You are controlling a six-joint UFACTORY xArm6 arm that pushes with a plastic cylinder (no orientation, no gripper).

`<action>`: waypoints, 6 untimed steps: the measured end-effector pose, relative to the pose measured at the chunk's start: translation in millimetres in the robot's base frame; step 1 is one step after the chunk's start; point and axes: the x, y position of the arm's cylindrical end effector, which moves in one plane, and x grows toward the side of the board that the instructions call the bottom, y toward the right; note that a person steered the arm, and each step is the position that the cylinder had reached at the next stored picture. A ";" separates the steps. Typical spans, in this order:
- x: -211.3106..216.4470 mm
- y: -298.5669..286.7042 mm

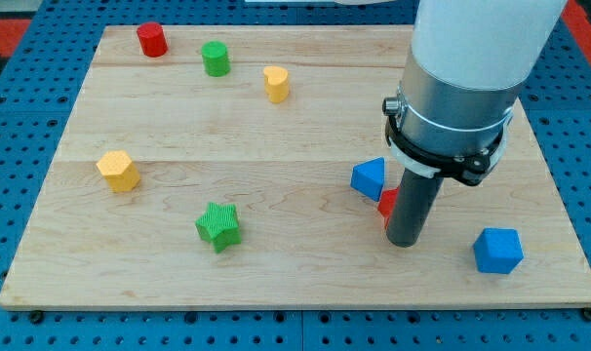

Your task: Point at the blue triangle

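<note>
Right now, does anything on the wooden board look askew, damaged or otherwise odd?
Nothing looks damaged or spilled. One oddity: a small red block is mostly hidden behind my tip, so its shape cannot be made out. It sits right beside the blue triangular block; whether they touch is unclear. The other blocks lie scattered on the wooden board.

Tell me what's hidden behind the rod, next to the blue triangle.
A red block peeks out behind my rod, just right of the blue triangle; only a sliver shows, so its shape is unclear. My tip rests below the triangle. Whether red and blue touch is covered.
</note>
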 end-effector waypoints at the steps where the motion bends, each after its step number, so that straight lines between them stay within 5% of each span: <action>1: -3.9 -4.4; 6: -39.7 -56.8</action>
